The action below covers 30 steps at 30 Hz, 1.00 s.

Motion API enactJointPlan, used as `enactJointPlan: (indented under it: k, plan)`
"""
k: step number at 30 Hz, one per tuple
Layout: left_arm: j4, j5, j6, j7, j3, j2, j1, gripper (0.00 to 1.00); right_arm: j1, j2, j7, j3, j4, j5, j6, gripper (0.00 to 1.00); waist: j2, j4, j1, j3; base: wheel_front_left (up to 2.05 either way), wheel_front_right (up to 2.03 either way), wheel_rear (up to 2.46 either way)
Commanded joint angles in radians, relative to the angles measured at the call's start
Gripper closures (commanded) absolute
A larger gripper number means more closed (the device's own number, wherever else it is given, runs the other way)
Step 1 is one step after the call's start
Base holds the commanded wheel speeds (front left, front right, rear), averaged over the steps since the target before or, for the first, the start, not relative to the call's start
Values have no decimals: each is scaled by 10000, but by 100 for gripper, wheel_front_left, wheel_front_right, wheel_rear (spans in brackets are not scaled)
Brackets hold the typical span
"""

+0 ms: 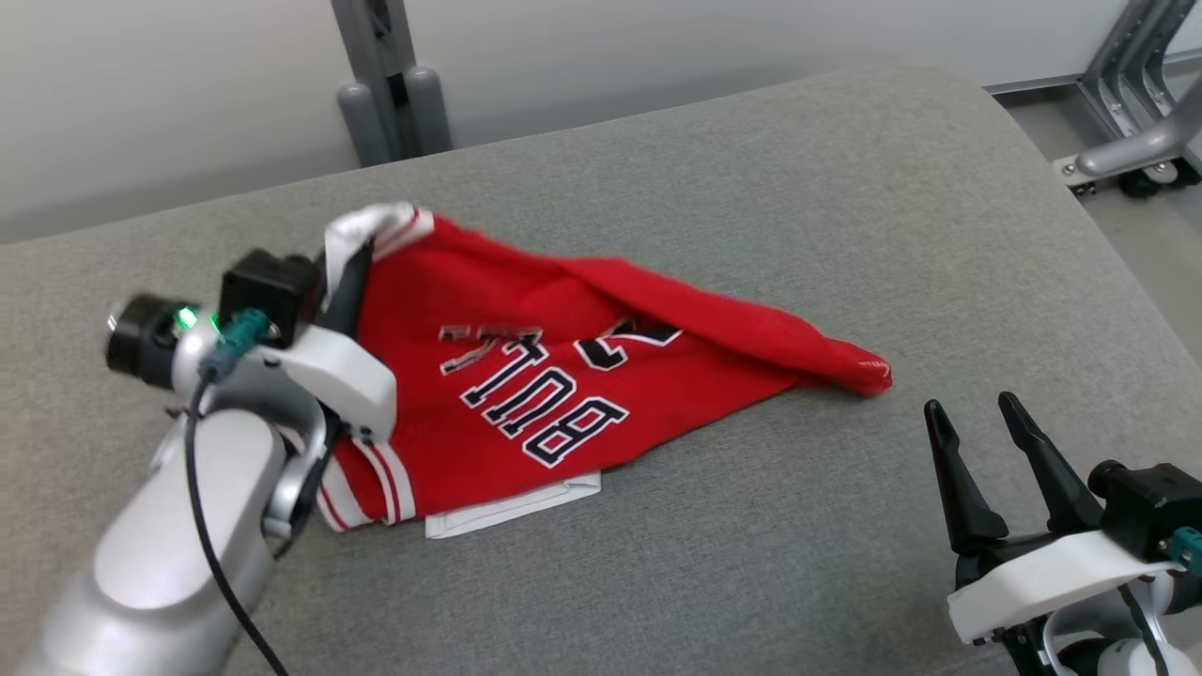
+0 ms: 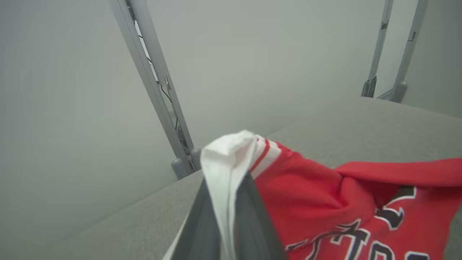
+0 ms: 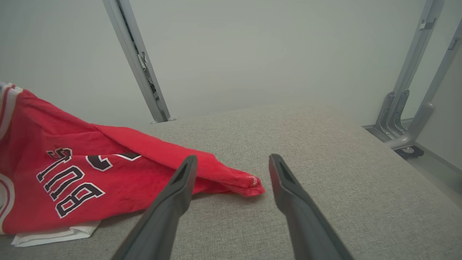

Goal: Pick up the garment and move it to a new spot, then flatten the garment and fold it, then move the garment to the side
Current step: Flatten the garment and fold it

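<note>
Nearest to me, the right gripper [image 1: 972, 406] sits low over the front right of the grey cloth-covered table [image 1: 845, 526]. Its two dark fingers are spread apart with nothing between them, pointing toward the far side. From the right wrist view, the tapered end of the garment lies just beyond the left finger [image 3: 173, 195], and I cannot tell whether it touches.

On the other side, the left gripper [image 1: 349, 277] has its fingers pressed together on the garment [image 1: 563, 376]. They pinch a fold of white cloth at the striped trim of its far left corner. The left wrist view shows the white edge [image 2: 227, 159] squeezed between the two dark fingers and bunched up over their tips.

The garment is a red jersey with dark letters outlined in white. It lies crumpled on the left half of the table and narrows to a point [image 1: 869, 371] toward the right. A long fold runs along its far edge. A white layer [image 1: 512, 507] peeks out from beneath its near edge, next to red and white striped trim.

Behind the table a grey metal post [image 1: 390, 94] rises against a pale wall. At the far right, grey frame legs [image 1: 1136, 103] stand on the floor.
</note>
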Motion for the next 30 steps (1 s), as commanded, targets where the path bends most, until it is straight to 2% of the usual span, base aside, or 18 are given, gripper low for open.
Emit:
enactJointPlan:
  k: [1, 6, 11, 14, 22, 27, 28, 30]
  plan:
    - [-367, 229, 110, -132, 69, 263, -330, 100, -104, -53, -86, -44, -31, 50, -2, 0, -1, 185, 0, -34, 0, 0, 0]
    - [-2007, 685, 381, -167, -29, 797, -75, 100, -47, -56, -69, -201, -47, 65, -2, 0, -1, 602, 0, -103, 0, 0, 0]
    - [-3822, 791, 858, 147, -360, 1240, 1515, 100, 112, -50, -22, -350, -71, 128, -2, 0, -1, 1040, 0, -74, 0, 0, 0]
    - [-4415, 674, 1067, 332, -673, 1392, 2667, 100, 165, -53, 59, -431, -95, 148, -2, 0, -1, 1324, 0, -39, 0, 0, 0]
    - [-4124, 87, 1377, 312, -1314, 1197, 4854, 100, 115, -58, 348, -472, -148, -6, -2, 0, -1, 1915, 0, -151, 0, 0, 0]
    - [-3353, -427, 1256, 183, -1411, 895, 5470, 100, 239, -56, 500, -474, -164, -2, -2, 0, -1, 2165, 0, -254, 0, 0, 0]
    - [-3182, -559, 1206, 234, -1446, 823, 5566, 84, 275, -55, 548, -476, -157, 8, -2, 0, -1, 2202, 0, -285, 0, 0, 0]
    - [-2940, -777, 1174, 119, -1360, 690, 5603, 0, 356, -52, 585, -483, -148, 33, -2, 0, -1, 2238, 0, -339, 0, 0, 0]
